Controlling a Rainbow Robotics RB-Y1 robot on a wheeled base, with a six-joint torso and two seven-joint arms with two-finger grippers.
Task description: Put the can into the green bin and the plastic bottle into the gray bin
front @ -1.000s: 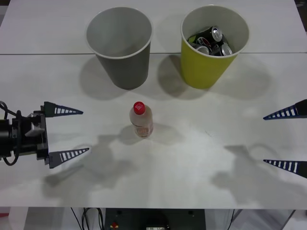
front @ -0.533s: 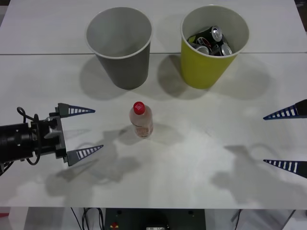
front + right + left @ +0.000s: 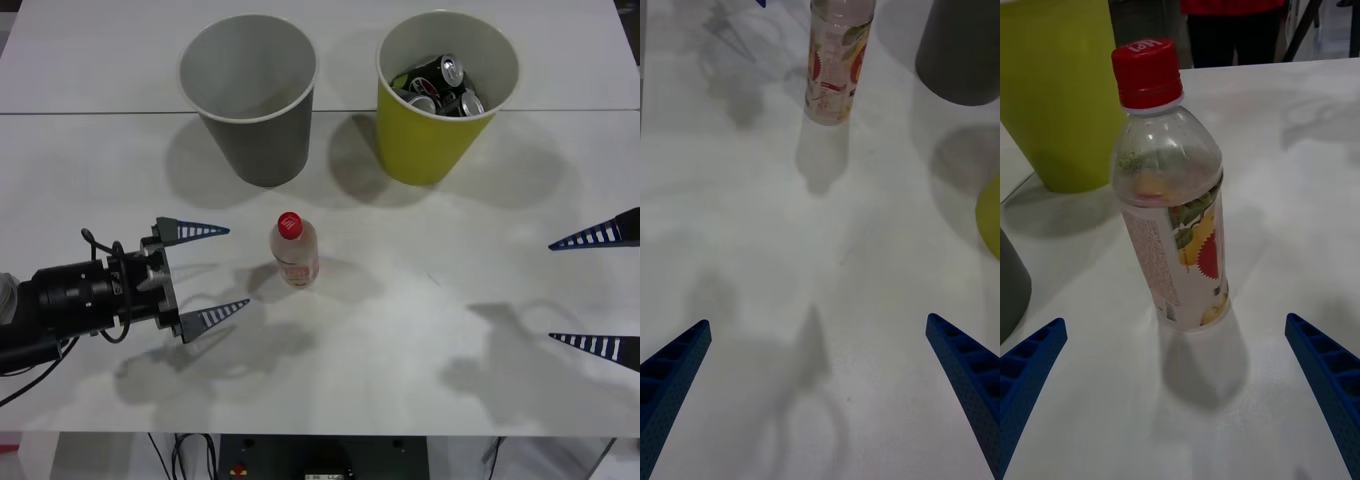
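Blue ribbed left gripper (image 3: 219, 269): fingers spread wide, holding nothing, low over the white table (image 3: 420, 340), just left of the bottle and aimed at it.
Gray bin (image 3: 250, 100): upright at the far left-centre, nothing visible inside.
Plastic bottle (image 3: 293, 250): upright on the table, red cap on, in front of and between the two bins, untouched.
Green bin (image 3: 440, 100): upright at the far right-centre, holding several cans (image 3: 440, 85).
Right gripper (image 3: 597, 292): fingers wide apart, holding nothing, at the right edge, well apart from the bottle.
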